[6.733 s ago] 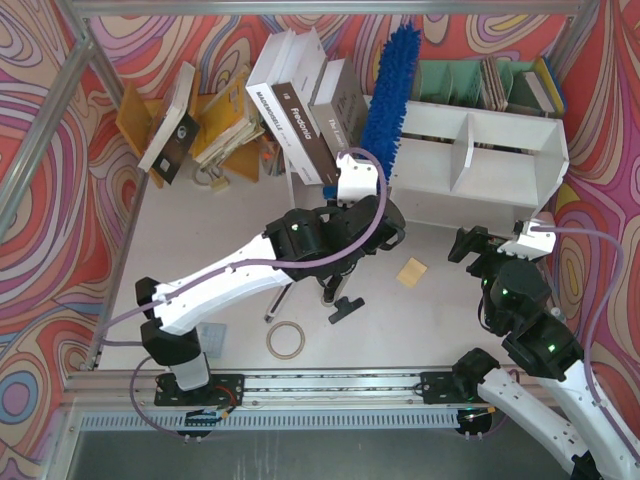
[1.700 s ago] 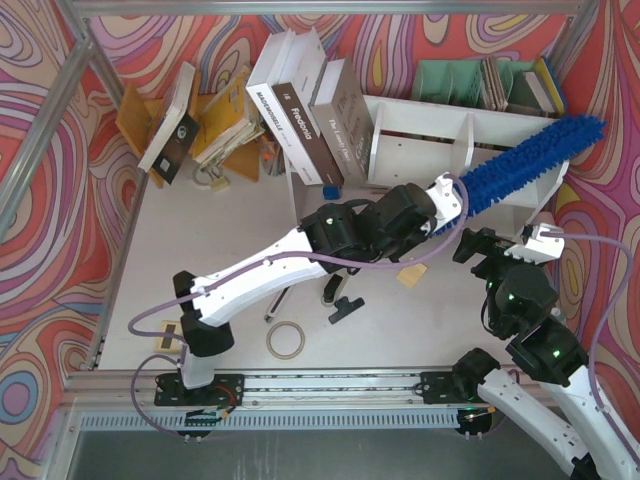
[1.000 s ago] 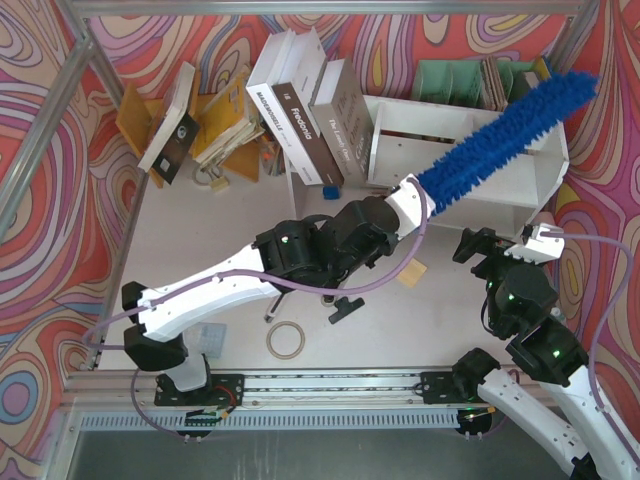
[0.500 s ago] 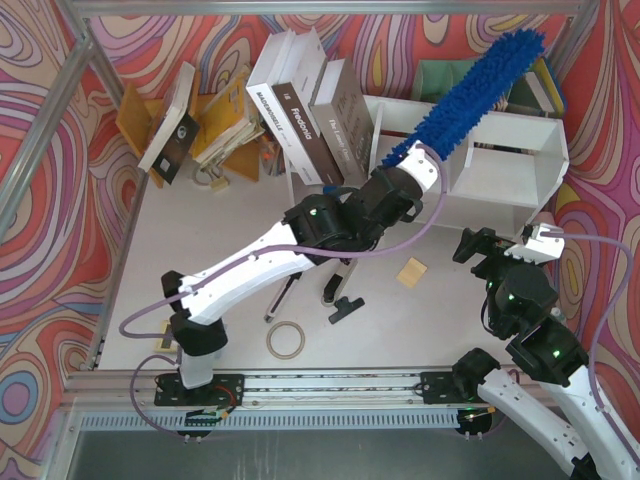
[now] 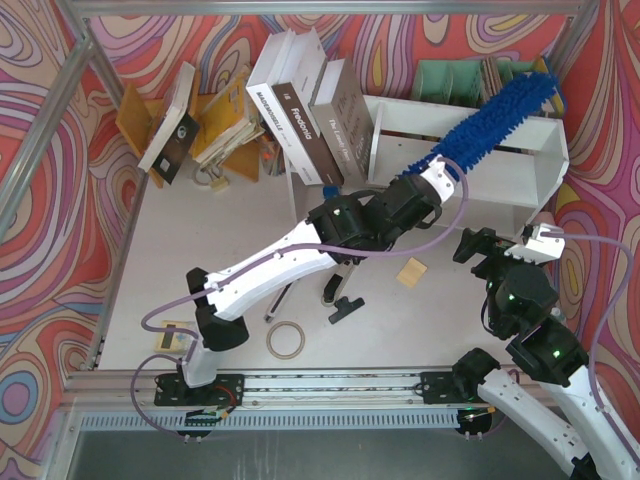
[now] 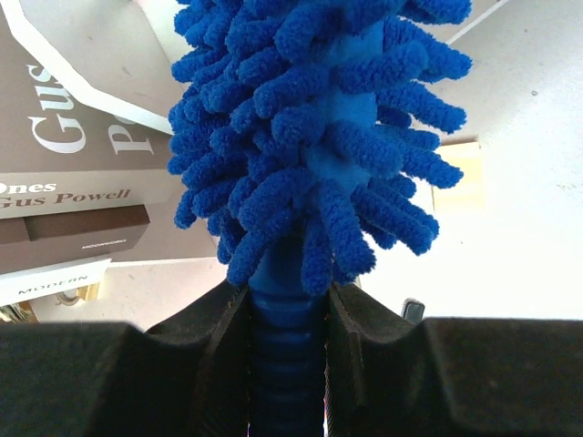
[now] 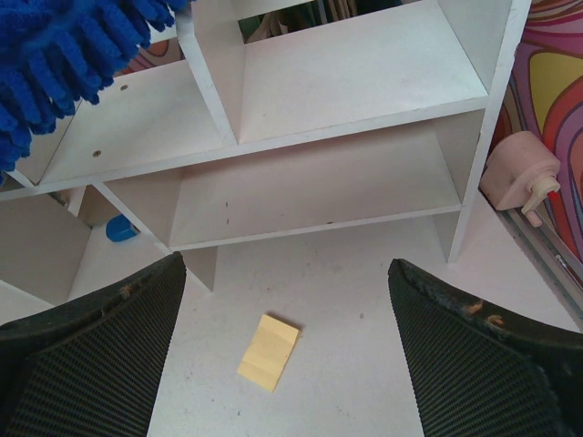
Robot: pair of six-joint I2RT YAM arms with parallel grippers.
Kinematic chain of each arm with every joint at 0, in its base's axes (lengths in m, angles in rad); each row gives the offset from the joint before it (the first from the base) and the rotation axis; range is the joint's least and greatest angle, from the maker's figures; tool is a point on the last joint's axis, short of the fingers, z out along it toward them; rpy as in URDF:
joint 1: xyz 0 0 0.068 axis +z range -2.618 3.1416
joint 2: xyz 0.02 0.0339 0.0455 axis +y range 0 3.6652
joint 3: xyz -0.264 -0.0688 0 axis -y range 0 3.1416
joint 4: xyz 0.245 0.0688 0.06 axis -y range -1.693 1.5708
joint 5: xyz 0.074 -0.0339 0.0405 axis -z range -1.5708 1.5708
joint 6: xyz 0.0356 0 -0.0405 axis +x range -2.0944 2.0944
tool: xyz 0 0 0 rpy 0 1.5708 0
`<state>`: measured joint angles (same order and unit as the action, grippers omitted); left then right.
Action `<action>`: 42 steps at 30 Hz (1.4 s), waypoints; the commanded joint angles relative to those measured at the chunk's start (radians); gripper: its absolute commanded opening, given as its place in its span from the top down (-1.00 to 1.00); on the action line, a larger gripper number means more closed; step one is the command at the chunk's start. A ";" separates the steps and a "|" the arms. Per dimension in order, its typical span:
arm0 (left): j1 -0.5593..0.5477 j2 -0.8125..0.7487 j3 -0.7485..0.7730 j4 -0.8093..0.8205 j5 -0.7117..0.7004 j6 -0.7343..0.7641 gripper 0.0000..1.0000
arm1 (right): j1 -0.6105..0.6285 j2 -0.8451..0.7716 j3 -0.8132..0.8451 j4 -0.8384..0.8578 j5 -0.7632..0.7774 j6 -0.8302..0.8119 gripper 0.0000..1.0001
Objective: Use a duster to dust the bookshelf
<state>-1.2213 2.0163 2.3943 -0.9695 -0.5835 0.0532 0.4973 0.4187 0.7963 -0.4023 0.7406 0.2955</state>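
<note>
Across the bookshelf (image 5: 505, 183), the duster (image 5: 495, 118) has swung rightward

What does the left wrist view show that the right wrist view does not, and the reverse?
Only the left wrist view: the left gripper shut on the handle of the duster, and book spines. Only the right wrist view: both tiers of the bookshelf and a pink object beside it. Both: the duster's blue strands and a yellow note.

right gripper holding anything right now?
No, in its wrist view the right gripper stands open, with only the table and a yellow pad showing between its fingers.
</note>
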 commanded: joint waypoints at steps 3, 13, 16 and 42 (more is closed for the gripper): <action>-0.065 -0.020 0.012 0.078 -0.021 0.068 1.00 | -0.003 -0.017 -0.006 0.017 0.020 0.002 -0.63; -0.134 -0.171 -0.231 0.245 0.044 0.122 1.00 | -0.002 -0.020 -0.006 0.018 0.022 0.001 -0.63; -0.147 -0.219 -0.293 0.265 0.076 0.126 1.00 | -0.002 -0.016 -0.006 0.017 0.020 0.001 -0.63; -0.331 -0.417 -0.575 0.121 -0.601 -0.496 1.00 | -0.003 0.000 -0.004 0.020 0.019 0.002 -0.63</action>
<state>-1.5173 1.6226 1.8427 -0.7204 -1.0580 -0.1959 0.4969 0.4145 0.7963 -0.4023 0.7410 0.2955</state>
